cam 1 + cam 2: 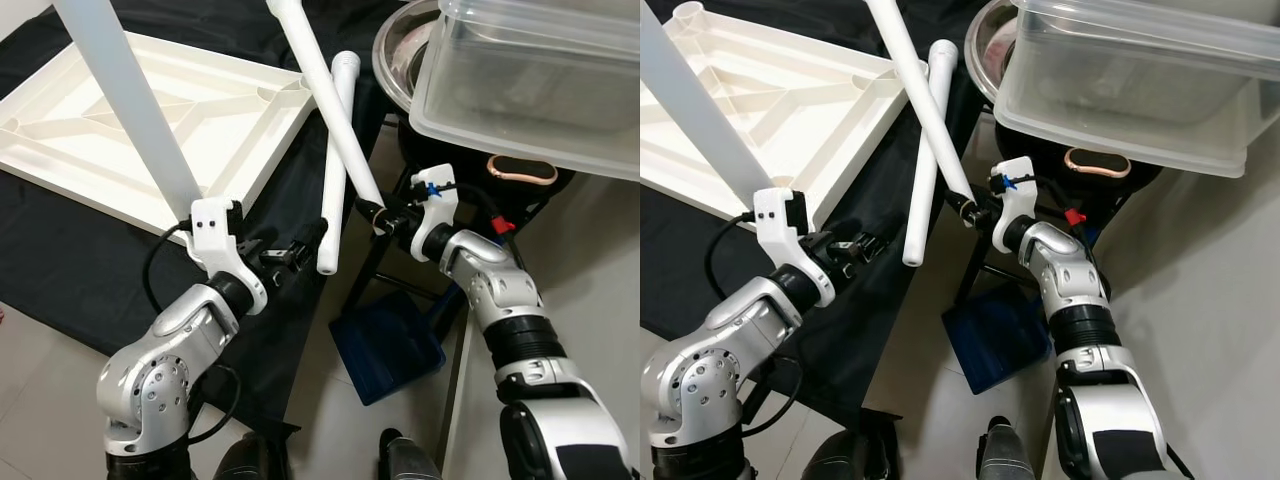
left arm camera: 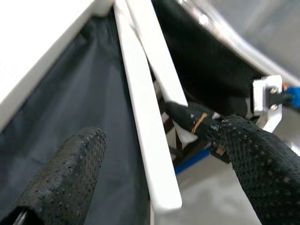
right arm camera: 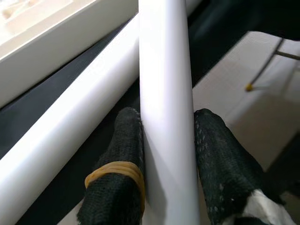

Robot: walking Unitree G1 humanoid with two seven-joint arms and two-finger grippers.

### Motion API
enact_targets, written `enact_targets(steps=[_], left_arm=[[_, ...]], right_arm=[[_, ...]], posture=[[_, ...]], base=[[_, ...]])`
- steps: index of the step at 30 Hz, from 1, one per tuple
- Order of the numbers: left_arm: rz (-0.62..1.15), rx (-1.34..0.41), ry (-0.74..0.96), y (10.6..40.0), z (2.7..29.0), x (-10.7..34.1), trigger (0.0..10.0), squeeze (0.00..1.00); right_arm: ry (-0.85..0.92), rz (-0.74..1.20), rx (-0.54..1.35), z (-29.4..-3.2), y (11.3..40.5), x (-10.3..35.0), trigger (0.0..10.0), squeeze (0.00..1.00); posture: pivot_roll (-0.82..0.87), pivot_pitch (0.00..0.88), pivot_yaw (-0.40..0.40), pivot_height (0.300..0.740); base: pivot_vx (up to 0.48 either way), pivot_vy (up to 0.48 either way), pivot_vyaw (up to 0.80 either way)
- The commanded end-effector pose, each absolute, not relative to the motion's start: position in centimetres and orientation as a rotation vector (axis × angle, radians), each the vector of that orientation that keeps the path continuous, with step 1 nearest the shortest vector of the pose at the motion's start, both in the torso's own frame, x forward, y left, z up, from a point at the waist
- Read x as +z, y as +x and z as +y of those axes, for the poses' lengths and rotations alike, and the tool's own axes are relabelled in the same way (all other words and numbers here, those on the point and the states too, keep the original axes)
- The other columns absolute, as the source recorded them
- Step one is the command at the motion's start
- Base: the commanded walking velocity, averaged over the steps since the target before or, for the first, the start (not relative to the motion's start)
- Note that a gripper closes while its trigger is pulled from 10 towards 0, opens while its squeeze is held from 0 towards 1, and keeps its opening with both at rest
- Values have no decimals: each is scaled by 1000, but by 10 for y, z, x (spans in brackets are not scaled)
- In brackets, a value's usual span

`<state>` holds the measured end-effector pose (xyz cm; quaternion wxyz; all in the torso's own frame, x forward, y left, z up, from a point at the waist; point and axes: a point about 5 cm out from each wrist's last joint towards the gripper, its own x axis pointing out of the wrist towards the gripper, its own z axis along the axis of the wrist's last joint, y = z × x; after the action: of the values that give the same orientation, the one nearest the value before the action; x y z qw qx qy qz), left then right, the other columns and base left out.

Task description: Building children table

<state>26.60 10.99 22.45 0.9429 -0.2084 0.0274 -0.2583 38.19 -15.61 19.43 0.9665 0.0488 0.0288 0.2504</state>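
Tabletop (image 1: 150, 120) lies on the cloth (image 1: 60, 260) at left, a loose leg (image 1: 335, 160) just right of it, tub (image 1: 530, 90) far right above the dustpan (image 1: 385, 345).

Two silver jointed arms with black bands and round screw holes, white wrist housings trailing black cables, a blue clip on the right wrist, dimpled black fingers (image 2: 61, 180) on the left gripper (image 1: 296, 250), a yellow band around one right gripper (image 3: 168, 164) finger.
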Motion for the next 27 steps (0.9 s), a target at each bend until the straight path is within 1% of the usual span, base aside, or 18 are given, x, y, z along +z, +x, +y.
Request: enact_targets(steps=[1, 2, 4, 5, 8, 12, 14, 17, 18, 19, 20, 25, 27], left_arm=[[10, -532, -418, 262, 114, 231, 10000, 0], [10, -532, -418, 262, 114, 231, 10000, 0], [-49, -533, -408, 261, 121, 239, 10000, 0], [-49, -533, -408, 261, 121, 239, 10000, 0], [-100, -493, -359, 263, 136, 246, 10000, 0], [-121, -485, -360, 261, 144, 250, 10000, 0], [-130, -487, -317, 259, 149, 251, 10000, 0], [-130, -490, -302, 258, 150, 251, 10000, 0], [-141, -512, -285, 254, 149, 253, 10000, 0], [-141, -512, -285, 254, 149, 253, 10000, 0], [-172, -583, -242, 245, 148, 257, 10000, 0], [-187, -620, -222, 240, 147, 259, 10000, 0], [-213, -663, -222, 235, 148, 263, 10000, 0]], right_arm=[[168, 54, 491, -149, 382, 199, 0, 0], [168, 54, 491, -149, 382, 199, 0, 0], [221, 59, 491, -137, 383, 203, 0, 0], [221, 59, 491, -137, 383, 203, 0, 0], [293, 85, 481, -123, 386, 201, 0, 0], [318, 102, 466, -118, 388, 200, 0, 0], [343, 119, 445, -114, 390, 199, 0, 0], [354, 126, 438, -113, 390, 199, 0, 0], [390, 128, 432, -110, 389, 199, 0, 0], [390, 128, 432, -110, 389, 199, 0, 0], [461, 143, 428, -106, 388, 197, 0, 0], [501, 158, 428, -103, 388, 197, 0, 0], [560, 185, 429, -96, 387, 196, 0, 0]], posture=[[1, 269, -13, 740], [1, 269, -13, 740], [4, 265, -14, 740], [4, 265, -14, 740], [13, 256, -14, 740], [18, 251, -15, 740], [24, 249, -17, 740], [24, 249, -17, 740], [27, 246, -19, 740], [27, 246, -19, 740], [26, 242, -21, 740], [26, 242, -20, 740], [27, 237, -20, 740]], base=[[0, 0, 0], [0, 0, 0], [0, 0, 0], [0, 0, 0], [0, 0, 0], [0, 0, 0], [0, 0, 0], [0, 0, 0], [0, 0, 0], [0, 0, 0], [0, 0, 0], [0, 0, 0], [0, 0, 0]])
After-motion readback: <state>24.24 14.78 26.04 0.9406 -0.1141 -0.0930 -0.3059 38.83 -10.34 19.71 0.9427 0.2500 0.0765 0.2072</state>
